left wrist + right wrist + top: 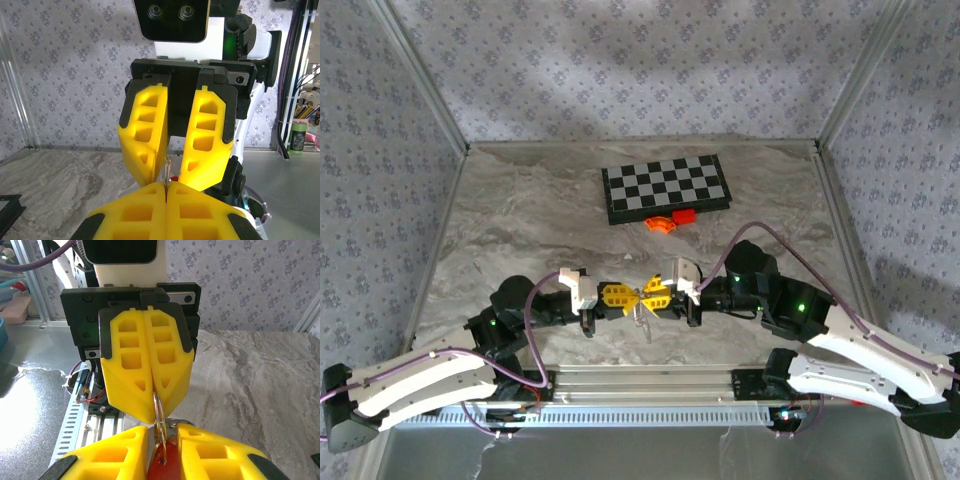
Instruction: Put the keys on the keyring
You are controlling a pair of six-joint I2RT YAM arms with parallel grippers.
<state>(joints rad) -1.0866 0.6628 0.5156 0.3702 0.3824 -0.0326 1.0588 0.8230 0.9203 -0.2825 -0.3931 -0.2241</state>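
I see the left gripper [152,412] clamped fully closed on the thin silvery keyring [158,407], while the right gripper [162,434], its 2 fingers barely parted, pinches the red-headed key [162,463] touching that ring, both meeting tip to tip over the table's [520,220] centre.

No legible txt, nos., brands or signs anywhere. Green bottle [299,136] at far rt edge of left wrist view: too small and blurred to read.
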